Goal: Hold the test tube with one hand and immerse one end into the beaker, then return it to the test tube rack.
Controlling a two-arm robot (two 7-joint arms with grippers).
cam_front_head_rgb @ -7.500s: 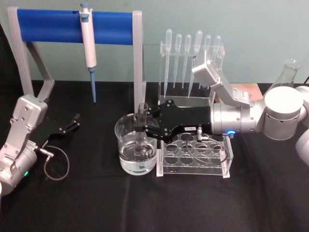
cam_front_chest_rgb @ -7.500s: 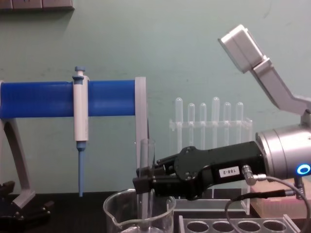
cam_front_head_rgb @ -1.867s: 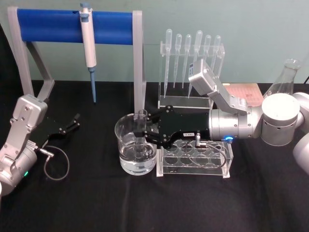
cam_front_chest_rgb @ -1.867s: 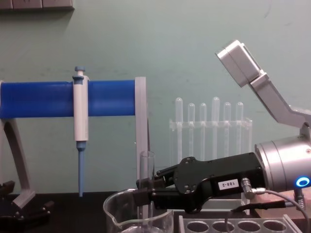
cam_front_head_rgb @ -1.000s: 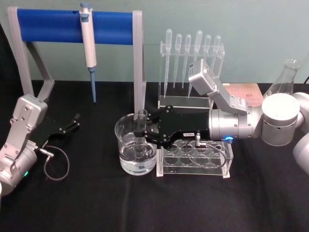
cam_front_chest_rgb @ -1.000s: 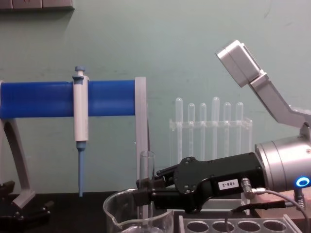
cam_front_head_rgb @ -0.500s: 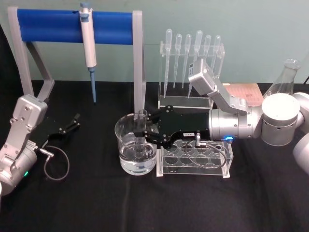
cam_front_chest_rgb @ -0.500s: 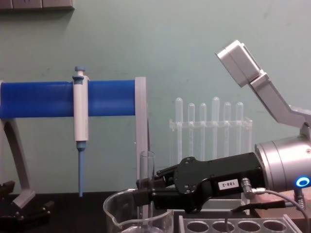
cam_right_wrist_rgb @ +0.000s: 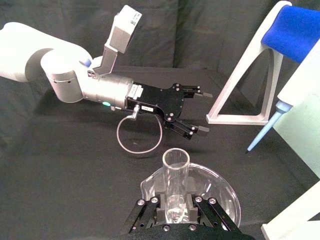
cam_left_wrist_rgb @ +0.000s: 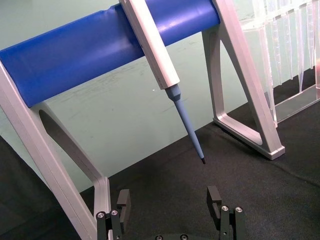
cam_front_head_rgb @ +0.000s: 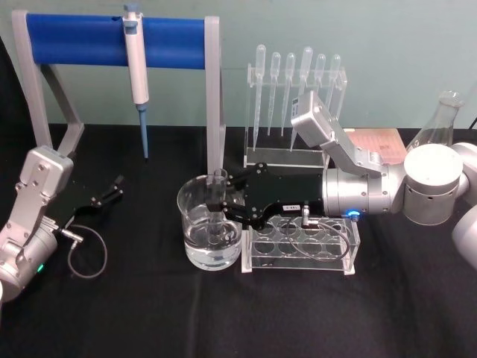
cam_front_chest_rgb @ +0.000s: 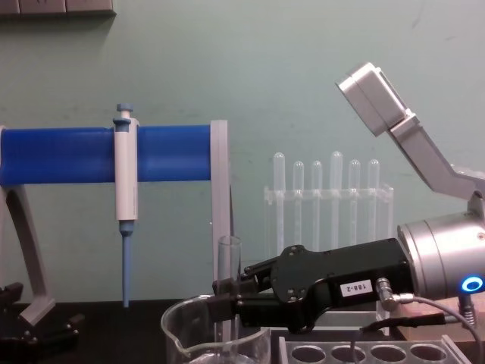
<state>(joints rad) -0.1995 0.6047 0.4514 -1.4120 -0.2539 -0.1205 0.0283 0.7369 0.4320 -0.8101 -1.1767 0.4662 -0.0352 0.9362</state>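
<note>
R claw (cam_front_head_rgb: 217, 203) grips tube (cam_front_head_rgb: 218, 183) upright in beaker (cam_front_head_rgb: 195, 227), low end in liquid, mid surface (cam_front_head_rgb: 223, 321).
Risk: skewed lift-out clips beaker rim or tips it onto rack (cam_front_head_rgb: 298, 250) just right; glass may slip. Count: 1 tube, 1 beaker, 1 rack, 6 pipettes (cam_front_head_rgb: 306, 82). L claw (cam_front_head_rgb: 112, 188) wide, parked left.

Beyond chest view's lower edge: beaker (cam_front_chest_rgb: 188, 338) base; test tube (cam_front_chest_rgb: 229, 262) bottom

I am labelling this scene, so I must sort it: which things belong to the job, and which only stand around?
Job: test tube, upright in the beaker; test tube rack; right gripper, shut on the tube.
Standing around: pipettor on the blue stand; pipettes; flask; left gripper, parked open.
</note>
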